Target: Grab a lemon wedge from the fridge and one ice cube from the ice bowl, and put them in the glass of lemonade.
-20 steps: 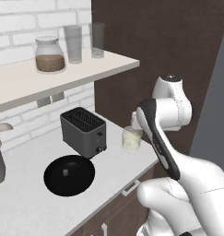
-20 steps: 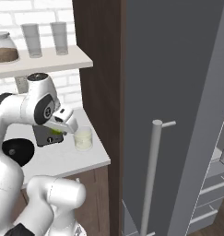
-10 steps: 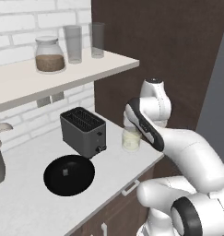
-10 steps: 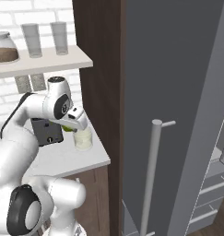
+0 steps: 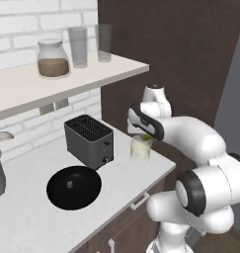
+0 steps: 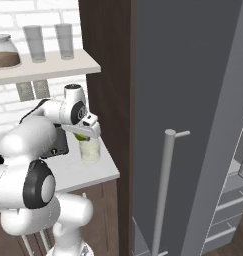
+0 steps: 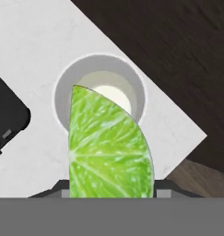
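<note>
- One gripper point(image 7: 111, 191) is seen, clamped on one lemon wedge point(image 7: 109, 147); in the hand view the wedge is held directly above the open mouth of the glass.
- One glass of lemonade point(image 5: 140, 148) stands on the counter point(image 5: 121, 183) near its right-hand edge, beside the dark wood panel; the wedge is seen just over its rim point(image 6: 83, 137).
- One ice bowl point(image 5: 73, 187) lies towards the front edge of the counter, in front of the toaster; one ice cube point(image 5: 69, 184) is seen in it, near its middle.
- One dark toaster point(image 5: 89, 141) stands between the bowl and the brick wall, just left of the glass, apart from it.
- On the shelf point(image 5: 67, 81) two tall grey glasses point(image 5: 78, 47) and one lidded jar point(image 5: 53, 59) of brown contents are counted.
- One grey fridge point(image 6: 193, 100) stands to the right of the wood panel, with one long vertical bar handle point(image 6: 163, 190) in sight.
- No writing or brand can be read anywhere.
- Bare counter is left in front of the glass up to the front edge, and between glass and bowl.
</note>
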Controlling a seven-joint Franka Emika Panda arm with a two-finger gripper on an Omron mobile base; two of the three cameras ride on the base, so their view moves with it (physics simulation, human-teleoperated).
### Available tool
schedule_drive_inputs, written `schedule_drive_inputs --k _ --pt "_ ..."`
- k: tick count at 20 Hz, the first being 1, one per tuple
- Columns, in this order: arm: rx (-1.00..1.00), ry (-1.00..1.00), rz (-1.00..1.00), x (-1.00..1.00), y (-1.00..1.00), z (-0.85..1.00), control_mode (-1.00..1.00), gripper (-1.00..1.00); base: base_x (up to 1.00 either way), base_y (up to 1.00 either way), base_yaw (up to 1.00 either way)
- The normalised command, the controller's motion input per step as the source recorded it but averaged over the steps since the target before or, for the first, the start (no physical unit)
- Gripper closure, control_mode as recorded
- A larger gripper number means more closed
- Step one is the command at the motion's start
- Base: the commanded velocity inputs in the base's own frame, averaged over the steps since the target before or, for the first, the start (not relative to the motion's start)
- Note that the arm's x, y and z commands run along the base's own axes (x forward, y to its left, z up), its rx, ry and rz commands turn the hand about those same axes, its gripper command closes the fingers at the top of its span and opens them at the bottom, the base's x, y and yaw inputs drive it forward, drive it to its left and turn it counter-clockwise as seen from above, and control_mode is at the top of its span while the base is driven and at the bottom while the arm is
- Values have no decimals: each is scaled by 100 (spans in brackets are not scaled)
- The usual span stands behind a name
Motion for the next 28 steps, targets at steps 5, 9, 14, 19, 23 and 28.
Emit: schedule_drive_inputs --k 5,9,14,19,23,28 --pt "0 0 0 16 0 -32 -100 100 0 0 0" --pt "0 0 0 9 0 0 -100 100 0 0 0" --pt "0 4 -8 33 6 0 -100 100 0 0 0" --pt "0 10 -12 38 0 0 -100 100 0 0 0" --pt "0 12 -7 22 0 4 -100 100 0 0 0" --pt "0 -1 2 -10 0 0 -100 100 0 0 0"
